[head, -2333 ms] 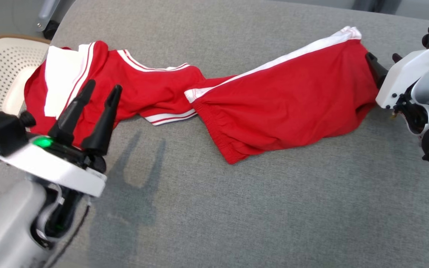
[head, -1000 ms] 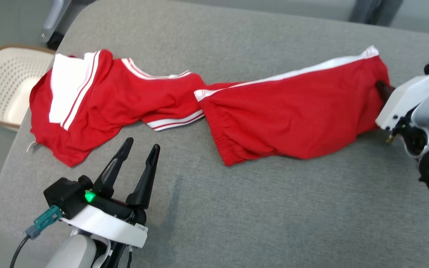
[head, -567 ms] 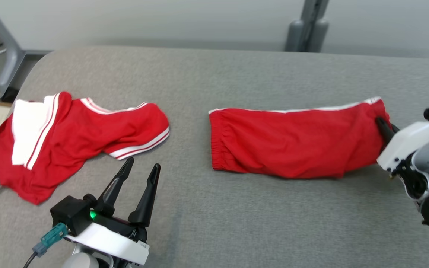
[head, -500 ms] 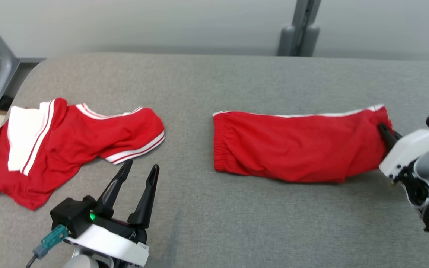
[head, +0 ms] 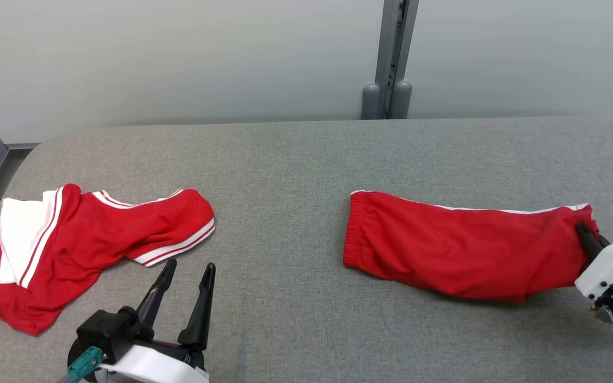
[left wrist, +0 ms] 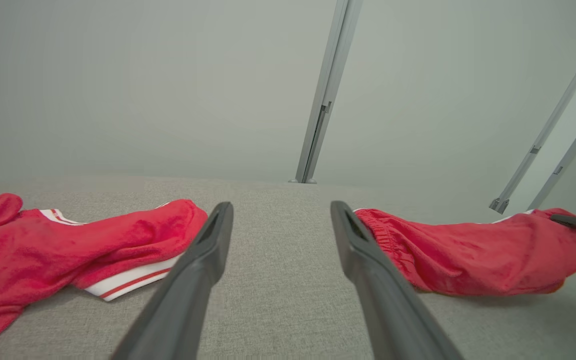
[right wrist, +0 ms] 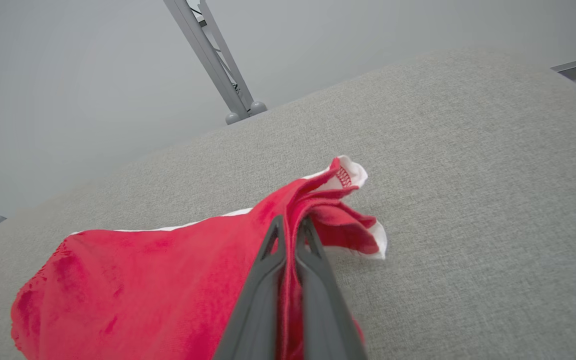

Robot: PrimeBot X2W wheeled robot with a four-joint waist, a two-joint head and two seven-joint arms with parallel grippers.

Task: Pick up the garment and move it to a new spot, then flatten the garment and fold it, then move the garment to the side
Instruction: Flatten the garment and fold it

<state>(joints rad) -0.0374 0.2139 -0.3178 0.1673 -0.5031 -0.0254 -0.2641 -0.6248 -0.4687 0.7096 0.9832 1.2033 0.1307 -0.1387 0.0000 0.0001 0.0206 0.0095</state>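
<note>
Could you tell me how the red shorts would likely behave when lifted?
Probably floppy: the red fabric shorts bunch and fold where the right gripper pinches them. Likely light, thin cloth that would sag from that one end. The textured grey surface may drag on them.

A pair of red shorts [head: 461,250] lies stretched across the right half of a grey cloth-covered table [head: 296,159], its elastic waistband toward the middle and a thin white stripe along its far edge. The right gripper [head: 582,232] pinches the shorts' right end. At lower left the left gripper [head: 190,264], fingers spread and empty, points toward a crumpled red shirt [head: 99,234] with white trim. A metal post [head: 391,58] stands against the pale wall behind.
</note>
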